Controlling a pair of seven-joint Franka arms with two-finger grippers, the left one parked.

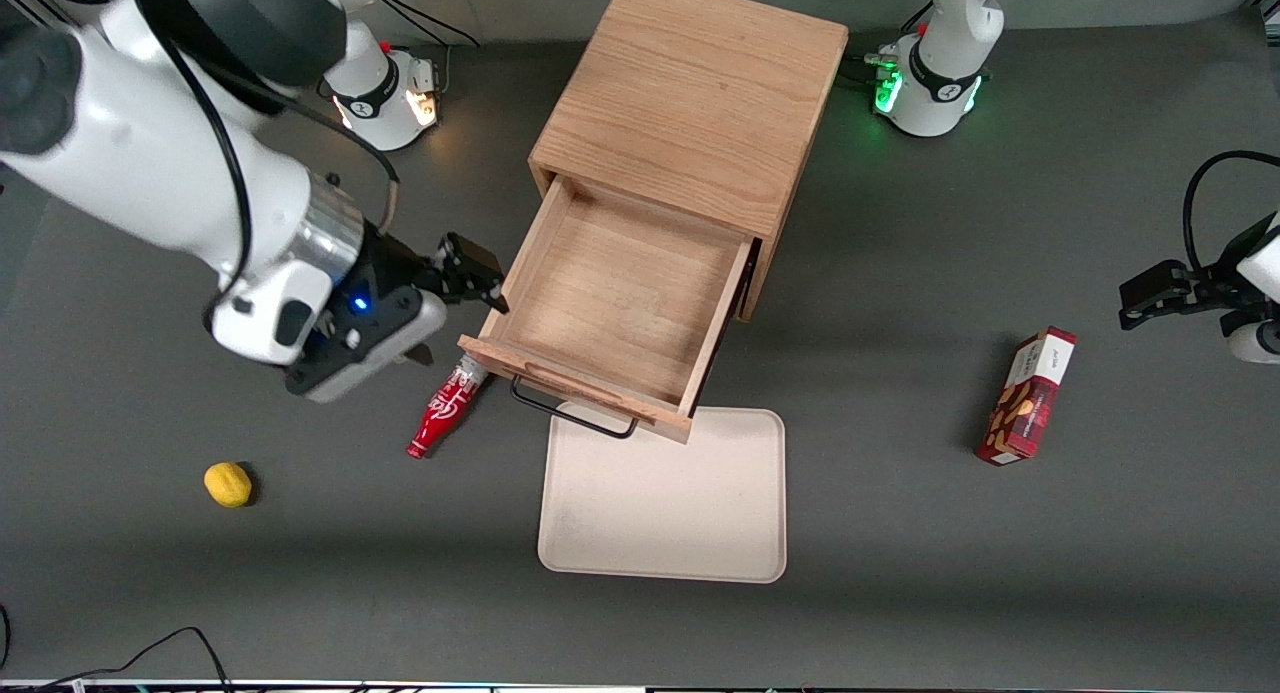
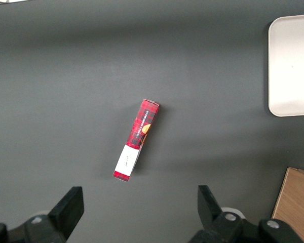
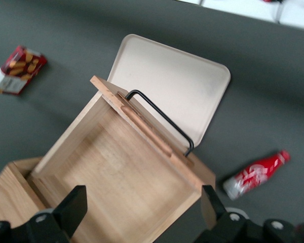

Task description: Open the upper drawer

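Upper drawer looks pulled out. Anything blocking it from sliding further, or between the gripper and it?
Nothing visible does. The light-oak upper drawer hangs above the beige tray's edge, handle clear. The open black gripper is beside the drawer's side wall; the red bottle lies beside its front corner.

A dark grey matte desk (image 1: pixel 1000 593) is seen filling nearly the whole front view, lit evenly from above so that soft shadows are cast. Black cables (image 1: pixel 150 653) are laid along its edge nearest the front camera. A paler strip of surface (image 1: pixel 500 3) is glimpsed at its farthest edge.
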